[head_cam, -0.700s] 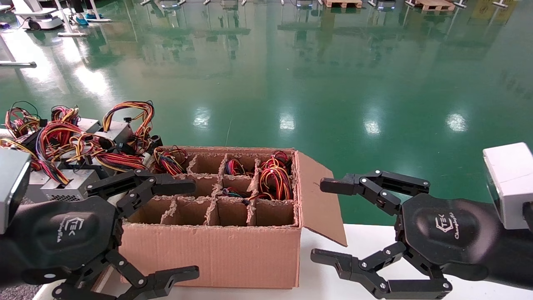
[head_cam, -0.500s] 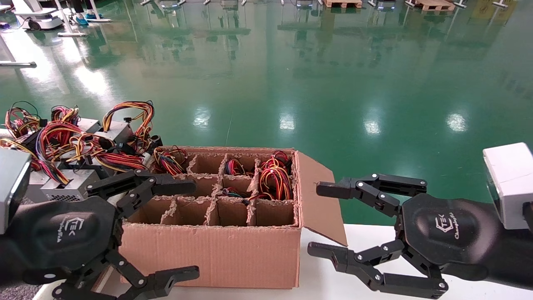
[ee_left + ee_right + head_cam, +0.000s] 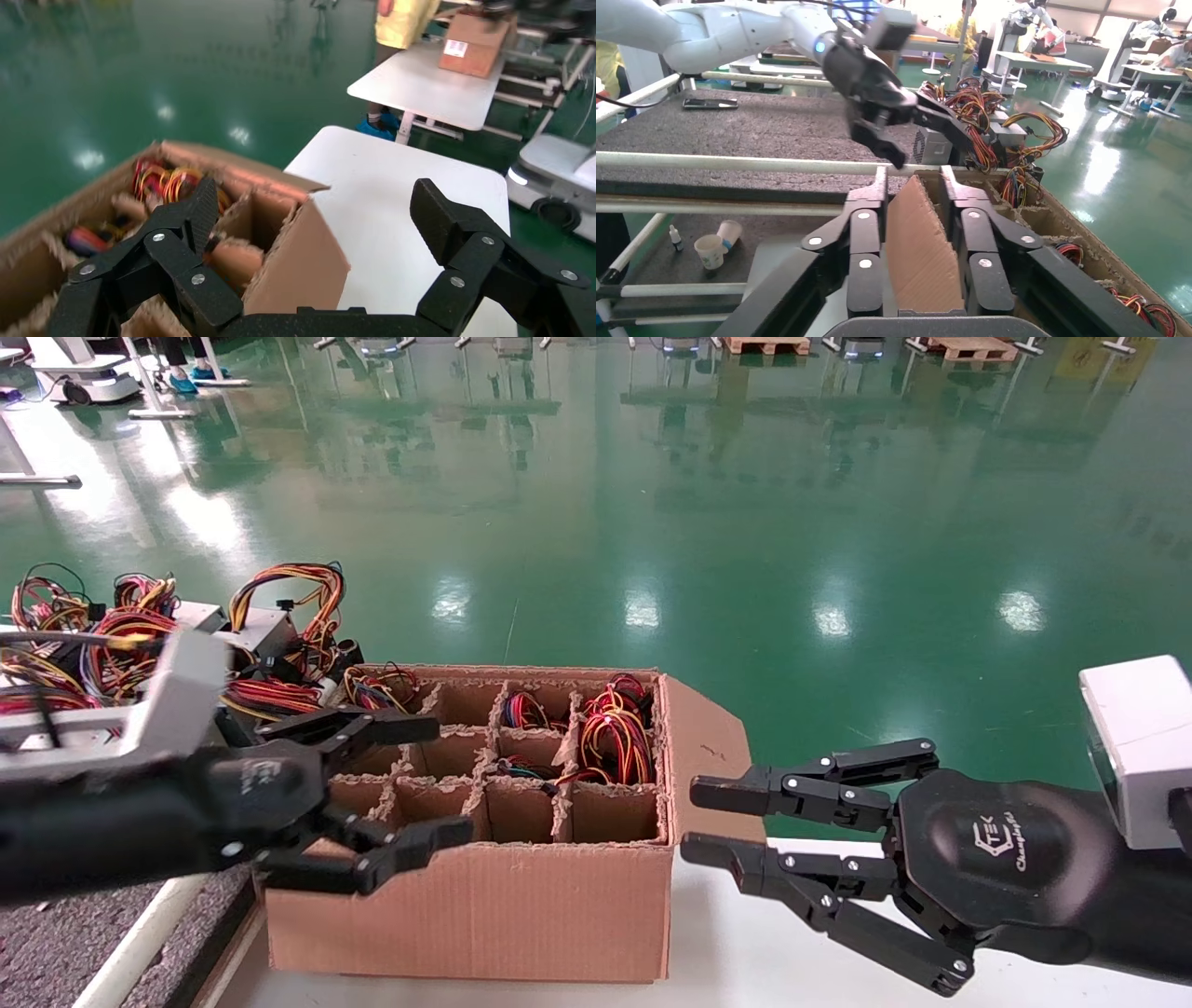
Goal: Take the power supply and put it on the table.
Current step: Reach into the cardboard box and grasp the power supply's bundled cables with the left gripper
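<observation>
two grippers flank our box (image 3: 484, 896): left gripper (image 3: 410, 784), fingers spread, hovers centre-left; right gripper (image 3: 712, 822) nearly pinches the flap (image 3: 708, 756). just right of centre, the power supply (image 3: 615, 738) sits between them, its tall red-yellow wire loop upright.

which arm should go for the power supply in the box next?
Left. The left gripper hangs open over the box cells, on the side of the felt table. The right gripper straddles the box flap, outside the cells. The power supply sits in the right column.
</observation>
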Controlling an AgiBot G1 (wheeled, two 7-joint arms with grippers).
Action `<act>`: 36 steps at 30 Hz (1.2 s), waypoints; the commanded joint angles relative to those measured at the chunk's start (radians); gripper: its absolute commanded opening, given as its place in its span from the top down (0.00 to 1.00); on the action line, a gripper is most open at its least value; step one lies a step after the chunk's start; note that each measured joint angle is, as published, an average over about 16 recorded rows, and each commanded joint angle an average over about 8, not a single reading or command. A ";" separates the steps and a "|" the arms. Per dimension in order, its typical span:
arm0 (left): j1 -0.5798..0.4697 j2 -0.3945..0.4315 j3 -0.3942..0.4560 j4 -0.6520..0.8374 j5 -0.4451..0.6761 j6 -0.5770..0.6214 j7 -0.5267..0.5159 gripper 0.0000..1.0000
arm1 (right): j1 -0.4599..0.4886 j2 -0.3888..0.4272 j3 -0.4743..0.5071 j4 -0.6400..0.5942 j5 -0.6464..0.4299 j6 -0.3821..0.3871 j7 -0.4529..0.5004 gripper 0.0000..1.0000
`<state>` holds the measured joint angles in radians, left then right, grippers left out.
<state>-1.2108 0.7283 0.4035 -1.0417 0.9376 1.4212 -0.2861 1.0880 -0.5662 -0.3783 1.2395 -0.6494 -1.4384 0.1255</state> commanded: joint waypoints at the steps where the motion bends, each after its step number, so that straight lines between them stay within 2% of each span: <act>1: -0.033 0.023 0.023 0.051 0.025 0.004 -0.033 0.00 | 0.000 0.000 0.000 0.000 0.000 0.000 0.000 1.00; 6: -0.126 0.107 0.076 0.186 0.105 0.033 0.012 0.00 | 0.000 0.000 0.000 0.000 0.000 0.000 0.000 1.00; 11: -0.217 0.196 0.114 0.321 0.192 0.039 0.155 0.00 | 0.000 0.000 0.000 0.000 0.000 0.000 0.000 1.00; 18: -0.315 0.321 0.139 0.538 0.253 0.011 0.347 0.00 | 0.000 0.000 0.000 0.000 0.000 0.000 0.000 1.00; 19: -0.325 0.337 0.142 0.565 0.262 0.003 0.378 0.00 | 0.000 0.000 0.000 0.000 0.000 0.000 0.000 0.94; 26: -0.383 0.440 0.151 0.739 0.302 -0.110 0.566 0.00 | 0.000 0.000 0.000 0.000 0.000 0.000 0.000 0.06; 27: -0.390 0.454 0.151 0.762 0.306 -0.134 0.584 0.00 | 0.000 0.000 0.000 0.000 0.000 0.000 0.000 0.00; 36: -0.427 0.549 0.154 0.897 0.329 -0.300 0.682 0.00 | 0.000 0.000 0.000 0.000 0.000 0.000 0.000 0.00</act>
<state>-1.6352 1.2710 0.5546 -0.1514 1.2611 1.1409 0.3890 1.0880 -0.5661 -0.3784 1.2395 -0.6493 -1.4383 0.1255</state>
